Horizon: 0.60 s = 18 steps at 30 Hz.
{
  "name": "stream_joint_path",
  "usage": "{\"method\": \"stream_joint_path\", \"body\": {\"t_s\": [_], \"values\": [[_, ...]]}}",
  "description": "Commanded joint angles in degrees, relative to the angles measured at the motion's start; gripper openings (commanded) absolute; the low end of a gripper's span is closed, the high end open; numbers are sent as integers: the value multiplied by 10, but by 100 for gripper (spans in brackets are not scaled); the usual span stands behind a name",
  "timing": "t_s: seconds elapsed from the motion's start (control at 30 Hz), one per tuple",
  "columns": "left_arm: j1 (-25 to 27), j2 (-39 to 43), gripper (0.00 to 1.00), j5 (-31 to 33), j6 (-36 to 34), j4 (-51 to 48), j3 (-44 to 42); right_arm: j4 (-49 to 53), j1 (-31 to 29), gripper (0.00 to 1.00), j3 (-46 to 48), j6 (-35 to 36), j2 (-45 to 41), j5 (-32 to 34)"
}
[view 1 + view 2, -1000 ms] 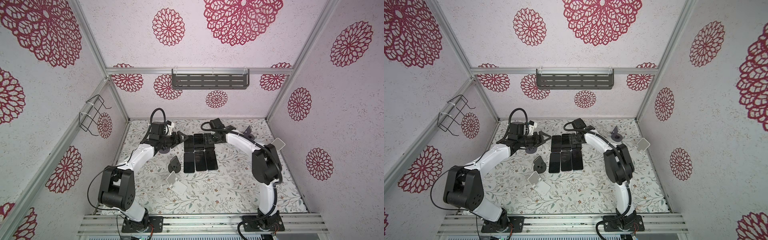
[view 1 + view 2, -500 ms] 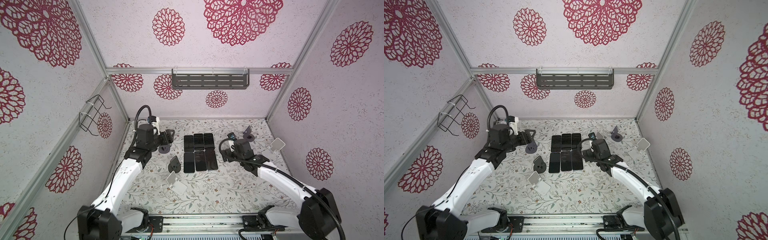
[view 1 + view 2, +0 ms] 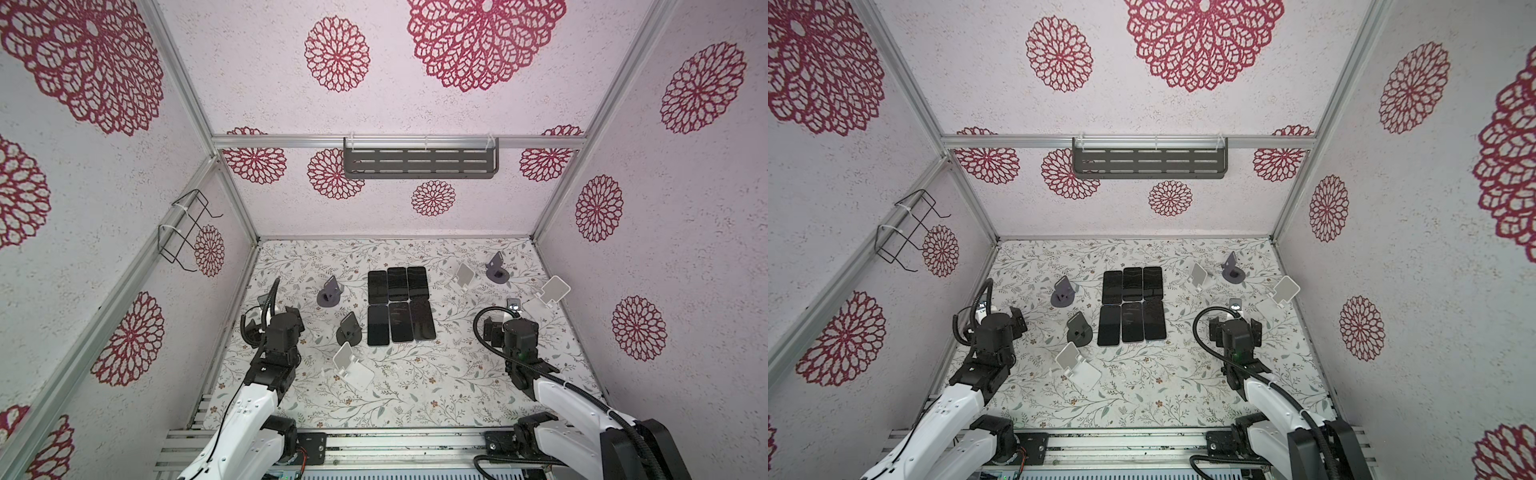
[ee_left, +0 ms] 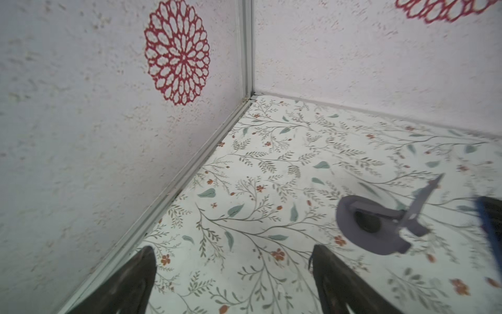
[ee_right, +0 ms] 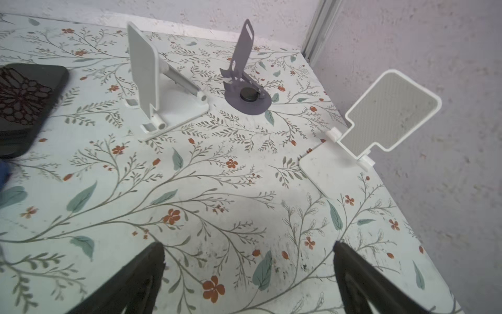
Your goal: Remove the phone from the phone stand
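Observation:
Several dark phones [image 3: 399, 305] lie flat, side by side in two rows, on the flowered table [image 3: 415, 395] in both top views. No phone rests on a phone stand. The grey stands [image 3: 330, 293] [image 3: 349, 328] [image 3: 496, 270] and the white stands [image 3: 353, 368] [image 3: 463, 276] [image 3: 550, 293] are bare. My left gripper [image 4: 232, 248] is open over bare table by the left wall, a grey stand [image 4: 372, 225] just ahead of it. My right gripper [image 5: 248, 244] is open over bare table, facing a white stand [image 5: 160, 95], a grey stand [image 5: 245, 81] and another white stand [image 5: 380, 122].
A phone [image 5: 24, 100] shows at the edge of the right wrist view. A grey slotted shelf [image 3: 419, 160] hangs on the back wall and a wire rack [image 3: 187, 228] on the left wall. Walls close the table on three sides.
Both arms have drawn back from the back row of phones toward the front, left arm to the left wall, right arm to the right side. The left jaws have spread wider.

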<state>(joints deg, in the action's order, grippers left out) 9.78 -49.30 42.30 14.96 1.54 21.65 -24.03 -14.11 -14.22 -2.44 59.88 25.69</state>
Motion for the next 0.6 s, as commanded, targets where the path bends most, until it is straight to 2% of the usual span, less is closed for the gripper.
{"method": "stream_joint_path", "body": {"t_s": [0.0, 0.1, 0.27, 0.37, 0.4, 0.47, 0.53, 0.57], "values": [[-28, -41, 95, 42, -46, 143, -22, -160, 16, 99, 13, 13, 32, 1], [-57, -102, 94, -3, -59, 226, -37, -259, 22, 99, 34, 35, 78, 3], [-91, -207, 94, -58, -86, 345, -28, -343, 32, 99, 21, 80, 147, -1], [-102, -256, 94, -76, -100, 379, -7, -392, 39, 99, 10, 88, 188, -8], [-104, -265, 94, -81, -102, 391, -3, -380, 42, 99, 2, 81, 192, -12], [-110, -281, 95, -98, -103, 417, -2, -418, 52, 99, 4, 69, 217, -41], [-115, -288, 96, -102, -99, 410, 6, -462, 56, 99, 8, 68, 252, -33], [-115, -285, 96, -108, -98, 407, 5, -445, 60, 99, 8, 57, 244, -38]]}}
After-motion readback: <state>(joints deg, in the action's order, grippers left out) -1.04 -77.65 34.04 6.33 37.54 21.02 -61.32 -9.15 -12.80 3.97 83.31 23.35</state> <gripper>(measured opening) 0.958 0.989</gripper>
